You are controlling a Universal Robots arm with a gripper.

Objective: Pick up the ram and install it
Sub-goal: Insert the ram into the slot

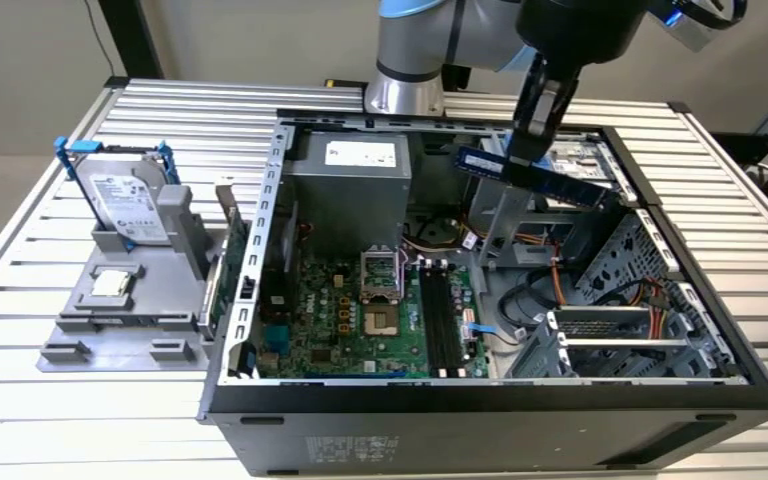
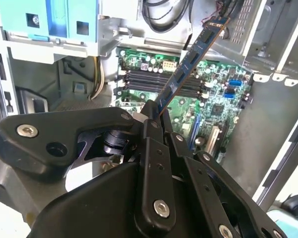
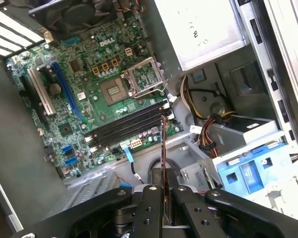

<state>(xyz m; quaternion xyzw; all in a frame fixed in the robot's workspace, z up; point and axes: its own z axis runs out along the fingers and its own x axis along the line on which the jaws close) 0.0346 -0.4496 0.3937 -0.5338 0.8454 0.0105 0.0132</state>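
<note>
Exterior view: ram (image 1: 574, 186) partly behind jaws

Arm (image 1: 411, 45) overhead, jaws tight on the ram (image 1: 578, 187).

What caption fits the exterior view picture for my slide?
The arm's gripper holds the ram in the air over the open computer case.

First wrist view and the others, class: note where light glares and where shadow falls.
First wrist view: the power supply glares near white, the gripper dark in front. Second wrist view: the case wall is washed out, the ram evenly lit. Exterior view: even light, the motherboard in mild shade.
</note>
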